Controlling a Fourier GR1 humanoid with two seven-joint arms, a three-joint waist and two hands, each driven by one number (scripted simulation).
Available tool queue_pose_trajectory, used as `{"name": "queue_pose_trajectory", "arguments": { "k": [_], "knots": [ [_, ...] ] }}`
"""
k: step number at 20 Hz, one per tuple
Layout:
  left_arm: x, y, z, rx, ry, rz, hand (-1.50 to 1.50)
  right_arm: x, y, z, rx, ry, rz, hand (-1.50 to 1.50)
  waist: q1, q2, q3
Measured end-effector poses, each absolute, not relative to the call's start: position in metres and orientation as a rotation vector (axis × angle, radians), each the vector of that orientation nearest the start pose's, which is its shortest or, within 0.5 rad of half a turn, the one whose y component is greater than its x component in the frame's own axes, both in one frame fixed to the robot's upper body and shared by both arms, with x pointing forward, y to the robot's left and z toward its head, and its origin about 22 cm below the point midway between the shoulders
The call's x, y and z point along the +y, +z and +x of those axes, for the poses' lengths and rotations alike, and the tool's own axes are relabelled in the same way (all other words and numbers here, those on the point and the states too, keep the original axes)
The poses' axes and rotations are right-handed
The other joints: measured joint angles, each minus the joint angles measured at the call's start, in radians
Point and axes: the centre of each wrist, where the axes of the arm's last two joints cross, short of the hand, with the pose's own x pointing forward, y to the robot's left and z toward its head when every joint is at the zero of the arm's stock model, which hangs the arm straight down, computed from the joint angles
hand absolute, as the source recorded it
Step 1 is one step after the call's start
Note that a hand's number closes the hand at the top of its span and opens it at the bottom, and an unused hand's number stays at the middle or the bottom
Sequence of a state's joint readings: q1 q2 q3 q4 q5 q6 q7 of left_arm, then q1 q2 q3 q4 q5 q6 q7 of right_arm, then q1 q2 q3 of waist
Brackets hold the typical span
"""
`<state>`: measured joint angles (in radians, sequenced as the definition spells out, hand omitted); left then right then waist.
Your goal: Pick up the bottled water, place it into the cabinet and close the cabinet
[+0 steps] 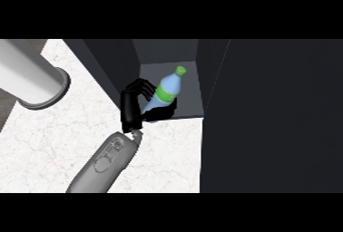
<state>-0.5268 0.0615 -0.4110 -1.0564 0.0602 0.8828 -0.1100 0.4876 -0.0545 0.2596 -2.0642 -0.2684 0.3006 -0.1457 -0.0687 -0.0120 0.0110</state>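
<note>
The bottled water (pixel 168 89), pale blue with a green label and green cap, leans with its cap up and to the right inside the open cabinet (pixel 186 56). My left hand (pixel 131 106) is curled round the bottle's lower half, with fingers behind it on the left and the thumb across the front of its lower part. The grey forearm (pixel 107 161) comes up from the lower edge. The cabinet's dark door (pixel 275 113) stands open and fills the right side of the view. My right hand does not show.
A large grey cylinder (pixel 33 77) lies at the upper left over the white marble counter (pixel 53 136). A dark cabinet side panel (pixel 107 56) stands to the left of the opening.
</note>
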Motion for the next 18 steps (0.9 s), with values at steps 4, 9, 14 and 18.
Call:
{"name": "queue_pose_trajectory", "arguments": {
  "k": [4, 9, 14, 18],
  "knots": [
    [0.107, 0.006, 0.34, -1.724, -0.006, 0.539, -1.5, -0.213, 0.033, 0.127, -1.753, 0.025, 0.525, -1.5, -0.009, 0.007, -0.001],
    [0.119, 0.031, 0.389, -1.697, -0.099, 0.572, -1.5, -0.213, 0.034, 0.128, -1.757, 0.019, 0.525, -1.5, -0.024, 0.032, -0.009],
    [0.121, 0.036, 0.412, -1.666, -0.13, 0.57, -1.5, -0.213, 0.032, 0.129, -1.764, 0.022, 0.523, -1.5, -0.022, 0.036, -0.01],
    [0.119, 0.031, 0.416, -1.663, -0.122, 0.558, -1.5, -0.215, 0.035, 0.129, -1.767, 0.027, 0.523, -1.5, -0.016, 0.025, -0.005]
  ]
}}
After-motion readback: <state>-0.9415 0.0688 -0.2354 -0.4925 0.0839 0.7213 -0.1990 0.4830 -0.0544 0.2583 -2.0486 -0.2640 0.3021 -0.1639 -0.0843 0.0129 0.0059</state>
